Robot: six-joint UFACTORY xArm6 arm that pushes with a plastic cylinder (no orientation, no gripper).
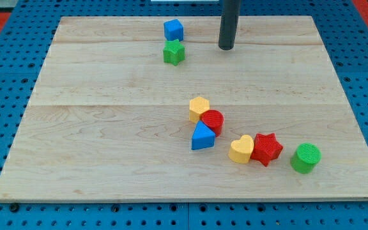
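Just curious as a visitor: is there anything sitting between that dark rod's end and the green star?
Nothing: in the camera view, only bare wooden board separates my tip from the green star.

The tip [227, 46] rests on the desk [107, 128] near the view's top, touching no block. Nearest is the green star [174, 52], to the tip's left; the blue cube [173, 29] sits just above that star.
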